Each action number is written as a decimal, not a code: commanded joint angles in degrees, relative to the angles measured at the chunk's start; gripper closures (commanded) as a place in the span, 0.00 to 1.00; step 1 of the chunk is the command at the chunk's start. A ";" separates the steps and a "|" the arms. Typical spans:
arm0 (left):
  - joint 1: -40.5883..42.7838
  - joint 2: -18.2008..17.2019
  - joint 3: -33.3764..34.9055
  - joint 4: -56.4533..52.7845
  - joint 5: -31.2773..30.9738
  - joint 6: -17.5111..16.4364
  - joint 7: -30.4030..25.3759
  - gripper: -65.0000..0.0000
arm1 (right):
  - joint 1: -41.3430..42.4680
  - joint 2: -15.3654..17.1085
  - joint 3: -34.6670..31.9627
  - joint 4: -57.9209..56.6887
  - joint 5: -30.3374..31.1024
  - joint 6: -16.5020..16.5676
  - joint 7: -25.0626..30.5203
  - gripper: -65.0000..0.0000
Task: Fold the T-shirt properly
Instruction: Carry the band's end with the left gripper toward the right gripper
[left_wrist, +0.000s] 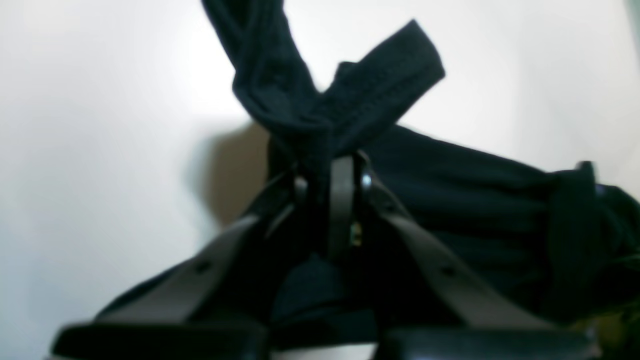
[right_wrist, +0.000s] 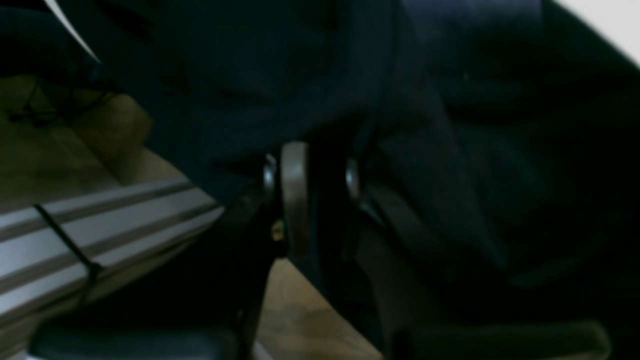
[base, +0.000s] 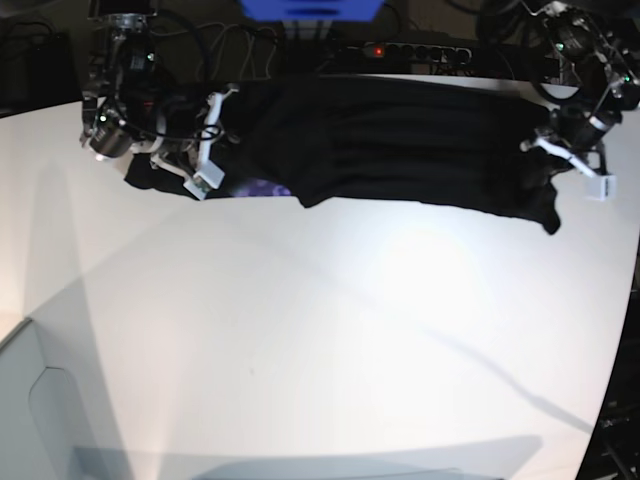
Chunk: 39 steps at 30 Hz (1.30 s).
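Two grippers hold the T-shirt at opposite ends, stretched along the far edge of the table. Left gripper: jaws pressed together, pinching a bunched fold of black cloth that fans out just past the tips. Right gripper: jaws slightly apart with dark cloth between them, apparently gripped. Judgement: keep the right gripper still and carry the left gripper's end in toward the middle, folding the shirt over itself, then let it go. A purple patch shows beside the right arm.

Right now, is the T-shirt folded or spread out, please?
Partly folded: the T-shirt's end by the right gripper is folded inward, the left gripper's end not yet.
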 joint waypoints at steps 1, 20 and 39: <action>-0.46 -0.32 0.82 2.03 -1.53 -0.31 -0.31 1.00 | 0.38 0.34 0.30 0.75 1.23 0.82 0.84 0.84; -6.17 2.93 24.12 3.44 -1.09 0.31 -0.31 1.00 | 1.17 0.08 0.30 0.66 1.23 0.82 0.84 0.84; -12.41 2.40 44.95 -4.56 -0.82 0.40 -0.39 0.99 | 2.05 -0.71 0.30 0.57 1.23 0.82 0.84 0.84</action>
